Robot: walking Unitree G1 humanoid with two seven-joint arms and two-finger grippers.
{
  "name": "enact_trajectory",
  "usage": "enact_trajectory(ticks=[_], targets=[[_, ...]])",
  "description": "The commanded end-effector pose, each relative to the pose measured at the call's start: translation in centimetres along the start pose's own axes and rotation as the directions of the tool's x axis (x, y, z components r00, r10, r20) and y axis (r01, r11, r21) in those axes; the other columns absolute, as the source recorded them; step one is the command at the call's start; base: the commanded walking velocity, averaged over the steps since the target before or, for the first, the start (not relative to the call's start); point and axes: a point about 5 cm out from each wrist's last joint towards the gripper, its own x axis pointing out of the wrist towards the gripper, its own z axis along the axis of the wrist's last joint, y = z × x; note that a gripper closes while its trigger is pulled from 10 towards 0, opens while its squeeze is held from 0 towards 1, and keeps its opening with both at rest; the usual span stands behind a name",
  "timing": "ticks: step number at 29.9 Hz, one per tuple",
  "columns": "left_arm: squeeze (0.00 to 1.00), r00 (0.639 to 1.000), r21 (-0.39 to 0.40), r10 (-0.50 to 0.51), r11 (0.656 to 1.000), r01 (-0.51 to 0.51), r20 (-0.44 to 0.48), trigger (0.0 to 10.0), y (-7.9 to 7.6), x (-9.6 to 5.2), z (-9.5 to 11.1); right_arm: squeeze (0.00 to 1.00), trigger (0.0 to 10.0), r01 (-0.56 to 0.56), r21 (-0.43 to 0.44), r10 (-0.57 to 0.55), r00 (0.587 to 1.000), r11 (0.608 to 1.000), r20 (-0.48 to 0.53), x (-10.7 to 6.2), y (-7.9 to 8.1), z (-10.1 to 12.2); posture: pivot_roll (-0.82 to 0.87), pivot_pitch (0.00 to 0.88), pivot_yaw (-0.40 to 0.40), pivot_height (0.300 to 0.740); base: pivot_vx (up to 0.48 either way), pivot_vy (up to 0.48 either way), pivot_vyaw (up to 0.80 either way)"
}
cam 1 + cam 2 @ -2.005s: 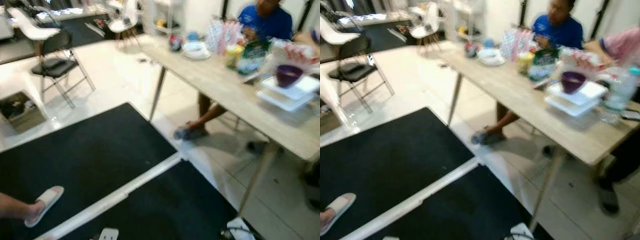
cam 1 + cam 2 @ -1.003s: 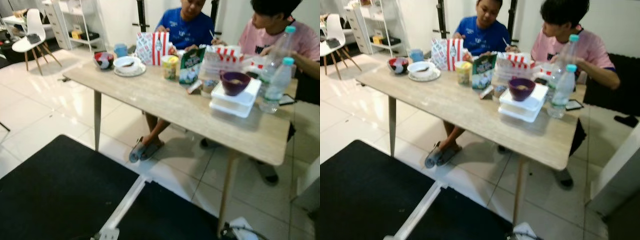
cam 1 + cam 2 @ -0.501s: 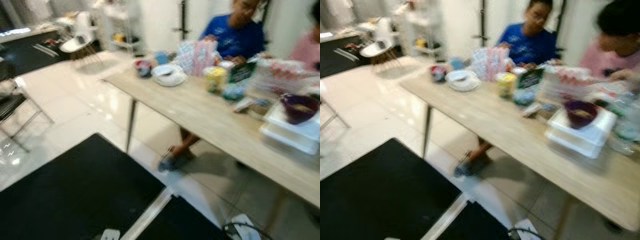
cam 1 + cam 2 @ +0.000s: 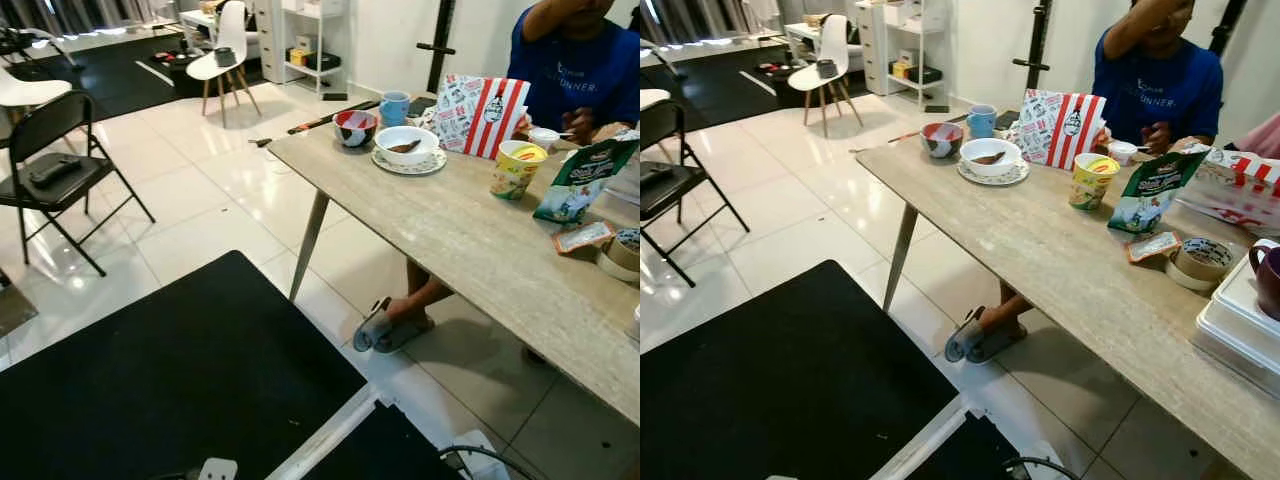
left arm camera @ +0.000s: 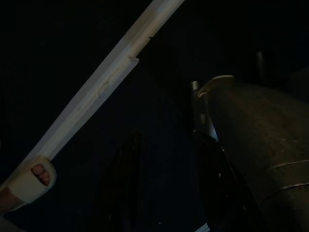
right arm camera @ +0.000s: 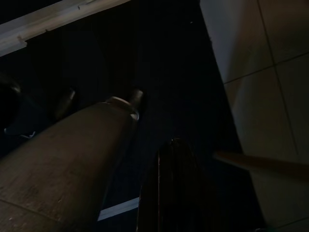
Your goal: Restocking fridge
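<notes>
Down low, our left gripper (image 5: 169, 193) is moving over the black mat (image 4: 170, 380), in shade too deep for us to tell whether it is spread or pressed together; our right gripper (image 6: 174, 193) moves likewise above the mat's edge by the pale floor tiles (image 6: 270, 72), its state just as unreadable. Near the left gripper a white strip (image 5: 96, 92) crosses the mat, and a person's foot in a pale sandal (image 5: 34, 176) rests at its end. Further out stands the long wooden table (image 4: 1040, 250), carrying a patterned bowl (image 4: 941, 139), a blue mug (image 4: 981, 120), a white bowl on a plate (image 4: 990, 155), a red-striped bag (image 4: 1058, 128), a yellow cup (image 4: 1092, 180) and a green packet (image 4: 1145, 200). A person in a blue shirt (image 4: 1160, 90) sits behind it, sandalled feet (image 4: 980, 340) under it. A black folding chair (image 4: 60, 170) stands to our left. Compared with half a second ago our view has swung and is now sharp, not blurred; the table's things lie as they did.
</notes>
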Motion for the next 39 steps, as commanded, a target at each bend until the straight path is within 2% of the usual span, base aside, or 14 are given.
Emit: enact_trajectory(ticks=[1, 6, 39], targets=[[0.00, 1.000, 0.009, 0.004, 1.000, -0.004, -0.011, 10.0, 0.26, -0.09, -0.36, 0.00, 10.0, -0.002, 0.011, 0.002, 1.000, 1.000, 0.006, 0.02, 0.12, 0.05, 0.01, 0.000, 0.037, 0.740, 0.000, 0.000, 0.00], [0.00, 1.000, -0.007, 0.010, 1.000, -0.010, -0.011, 10.0, 0.28, -0.10, -0.40, 0.00, 10.0, -0.006, 0.012, 0.006, 1.000, 1.000, 0.002, 0.02, 0.14, 0.02, 0.01, 0.000, 0.037, 0.740, 0.000, 0.000, -0.21], [0.00, 1.000, 0.005, 0.012, 1.000, -0.012, -0.012, 10.0, 0.32, -0.11, -0.45, 0.00, 10.0, 0.020, -0.006, -0.020, 1.000, 1.000, -0.023, 0.02, 0.02, -0.20, 0.01, 0.000, 0.034, 0.740, 0.000, 0.000, -0.79]])
